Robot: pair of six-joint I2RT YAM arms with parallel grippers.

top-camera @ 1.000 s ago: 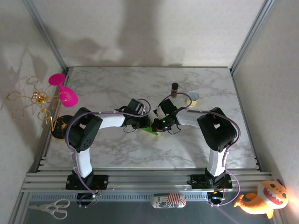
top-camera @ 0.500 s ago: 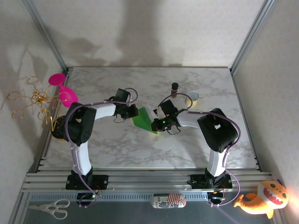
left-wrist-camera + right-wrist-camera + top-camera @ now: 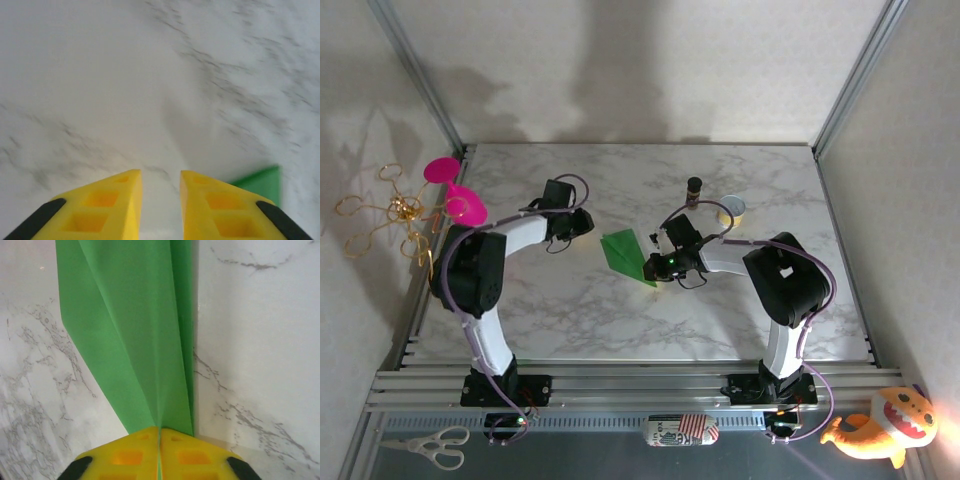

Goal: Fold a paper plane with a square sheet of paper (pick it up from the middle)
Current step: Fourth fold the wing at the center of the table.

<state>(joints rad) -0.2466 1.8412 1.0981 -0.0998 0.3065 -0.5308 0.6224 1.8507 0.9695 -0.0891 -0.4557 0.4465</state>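
Backed off toward the counter's left edge with the left tool since a second ago, well clear of the paper plane. Hovering over bare marble now, jaws a narrow gap apart, gripping nothing. As for the right tool: pinched tight on the plane's narrow end, green folds lying near the counter's middle, just left of it.

Paper plane bright green, plain. Table white marble w/ grey veins. Left gripper & right gripper yellow w/ blk trim. Cups hot pink. Plush toy orange.
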